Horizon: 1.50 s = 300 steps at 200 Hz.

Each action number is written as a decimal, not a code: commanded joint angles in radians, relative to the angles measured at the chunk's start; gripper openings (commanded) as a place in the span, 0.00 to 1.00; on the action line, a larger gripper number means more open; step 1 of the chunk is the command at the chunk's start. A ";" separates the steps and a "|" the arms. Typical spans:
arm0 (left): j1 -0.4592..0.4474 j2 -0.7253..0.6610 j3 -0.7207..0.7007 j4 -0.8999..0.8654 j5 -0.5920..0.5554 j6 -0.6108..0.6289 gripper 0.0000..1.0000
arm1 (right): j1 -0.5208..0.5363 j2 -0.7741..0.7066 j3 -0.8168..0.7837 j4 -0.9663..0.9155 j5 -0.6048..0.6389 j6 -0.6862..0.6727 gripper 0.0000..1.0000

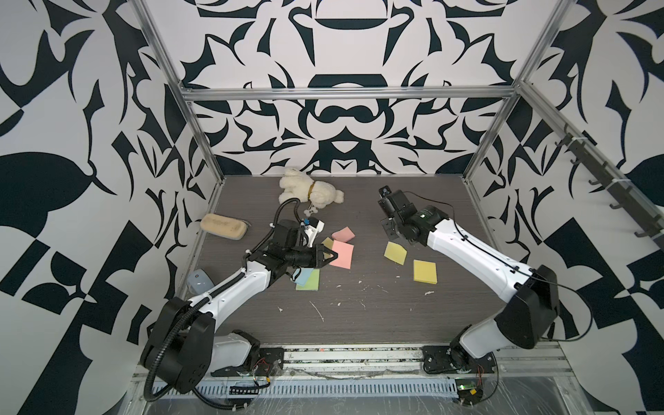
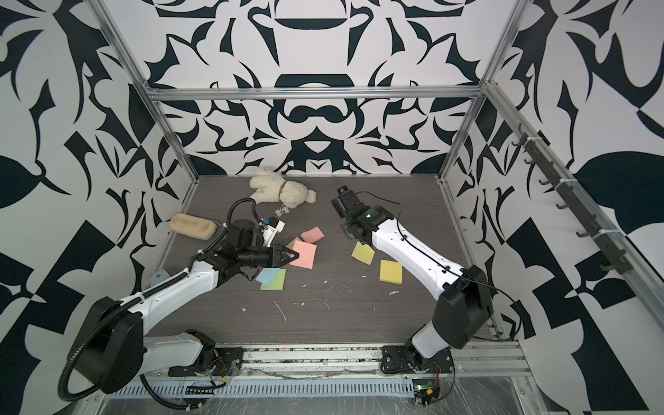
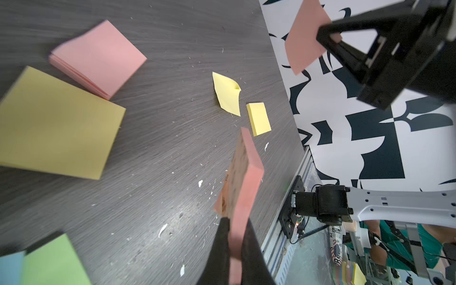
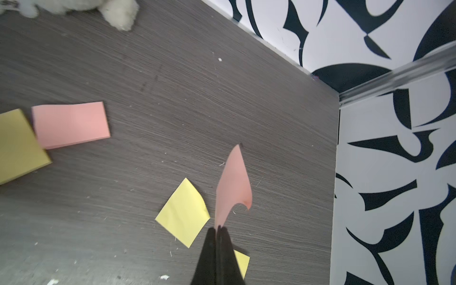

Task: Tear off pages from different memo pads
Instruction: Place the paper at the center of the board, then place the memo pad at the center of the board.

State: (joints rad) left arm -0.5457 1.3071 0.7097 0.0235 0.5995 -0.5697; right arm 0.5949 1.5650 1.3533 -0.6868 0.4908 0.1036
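The left gripper [image 3: 235,223] is closed on one edge of a pink memo pad [image 3: 246,170] and holds it lifted off the table [image 1: 359,323], near the middle. The right gripper [image 4: 218,229] has its jaws pressed together on the corner of a single pink page [image 4: 233,187], which curls freely above a yellow page [image 4: 183,212] lying flat. A second pink pad [image 1: 343,234], a yellow pad [image 1: 425,271] and a green pad [image 1: 310,284] lie on the table.
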 commanded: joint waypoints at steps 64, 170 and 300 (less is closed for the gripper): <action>-0.131 0.041 0.030 0.093 -0.080 -0.065 0.00 | -0.051 0.312 -0.038 0.176 -0.230 0.154 0.00; -0.162 0.043 0.033 0.095 -0.100 -0.098 0.00 | -0.078 0.221 -0.035 0.123 -0.420 0.161 0.39; -0.547 0.557 0.332 0.491 -0.283 -0.547 0.00 | -0.189 -0.214 -0.187 0.100 -0.363 0.174 0.41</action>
State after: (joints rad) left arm -1.0267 1.7966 0.9546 0.4381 0.3450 -1.0172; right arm 0.4255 1.4090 1.1767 -0.5827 0.1234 0.2619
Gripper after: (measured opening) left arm 0.090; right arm 0.405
